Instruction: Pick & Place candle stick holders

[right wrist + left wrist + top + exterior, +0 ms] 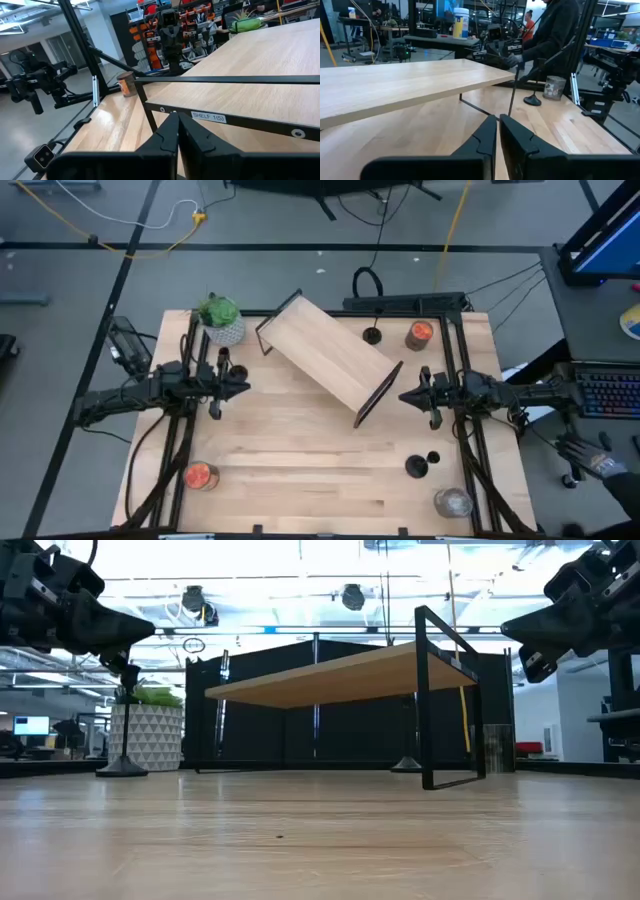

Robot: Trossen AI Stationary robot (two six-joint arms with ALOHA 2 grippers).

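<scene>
Three black candle stick holders stand on their round bases on the wooden table. One (222, 358) is beside the plant and shows in the low view (122, 768). One (372, 335) is at the far side behind the shelf (405, 764). One stands near the right front; this one, with a tall stem, shows in the left wrist view (532, 100). My left gripper (242, 388) (497, 131) is shut and empty, above the table at the left. My right gripper (405, 395) (176, 129) is shut and empty, by the shelf's right end.
A wooden shelf on a black frame (330, 360) stands slantwise at mid-table between the grippers. A potted plant (220, 318) stands far left, orange candles far right (419, 333) and near left (200, 475), and a glass jar (452, 502) near right. A person (555, 30) stands beyond the table.
</scene>
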